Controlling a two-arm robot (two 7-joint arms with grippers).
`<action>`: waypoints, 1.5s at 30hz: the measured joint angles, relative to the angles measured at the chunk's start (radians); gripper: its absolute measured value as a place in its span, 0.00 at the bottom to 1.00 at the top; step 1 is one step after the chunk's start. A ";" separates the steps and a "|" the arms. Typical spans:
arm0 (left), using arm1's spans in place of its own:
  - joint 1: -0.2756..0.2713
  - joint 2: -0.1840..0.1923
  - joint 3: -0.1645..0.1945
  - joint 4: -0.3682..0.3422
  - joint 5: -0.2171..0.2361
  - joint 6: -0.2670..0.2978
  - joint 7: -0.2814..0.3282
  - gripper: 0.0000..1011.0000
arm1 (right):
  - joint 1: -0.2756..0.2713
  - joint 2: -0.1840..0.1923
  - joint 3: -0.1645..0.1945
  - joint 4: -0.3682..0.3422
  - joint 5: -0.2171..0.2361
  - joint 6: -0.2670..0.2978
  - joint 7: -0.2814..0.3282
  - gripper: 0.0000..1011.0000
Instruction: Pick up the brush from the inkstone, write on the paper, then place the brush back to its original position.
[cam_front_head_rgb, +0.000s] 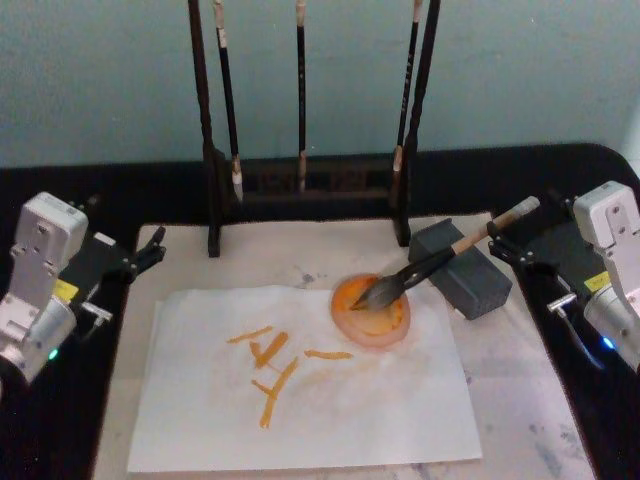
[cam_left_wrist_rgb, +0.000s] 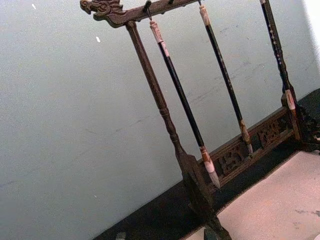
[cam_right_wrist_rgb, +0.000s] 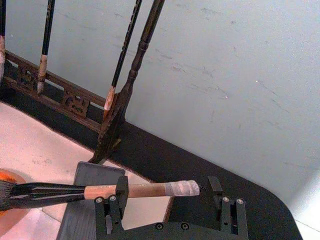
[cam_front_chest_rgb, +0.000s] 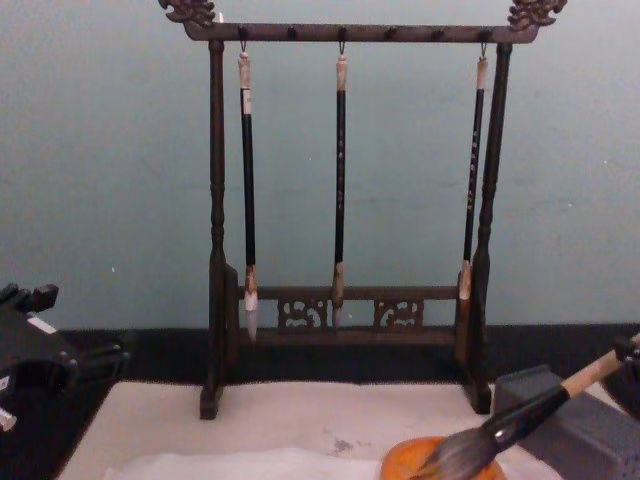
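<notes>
The brush (cam_front_head_rgb: 440, 260) lies slanted, its grey-black tuft in a round orange ink dish (cam_front_head_rgb: 375, 325) and its tan handle propped on the grey block inkstone (cam_front_head_rgb: 475, 285). My right gripper (cam_right_wrist_rgb: 167, 192) is open at the handle's taped end (cam_right_wrist_rgb: 182, 189), one finger on each side, not clamping it; it sits at the table's right (cam_front_head_rgb: 508, 248). The white paper (cam_front_head_rgb: 300, 410) carries several orange strokes (cam_front_head_rgb: 270, 365). My left gripper (cam_front_head_rgb: 150, 250) rests open at the far left, away from everything.
A dark wooden brush rack (cam_front_head_rgb: 300, 190) with three thin hanging brushes (cam_front_chest_rgb: 340, 180) stands at the back. A beige felt mat (cam_front_head_rgb: 530, 400) lies under the paper. Black table shows on both sides, a pale blue wall behind.
</notes>
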 joint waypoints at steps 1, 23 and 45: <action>0.000 0.000 0.000 0.000 0.000 0.000 0.000 1.00 | 0.000 0.000 0.000 0.000 0.000 0.000 0.000 0.99; 0.000 0.000 0.000 0.000 0.000 0.000 0.000 1.00 | 0.000 0.000 0.000 0.000 0.000 0.000 0.000 0.99; 0.000 0.000 0.000 0.000 0.000 0.000 0.000 1.00 | 0.000 0.000 0.000 0.000 0.000 0.000 0.000 0.99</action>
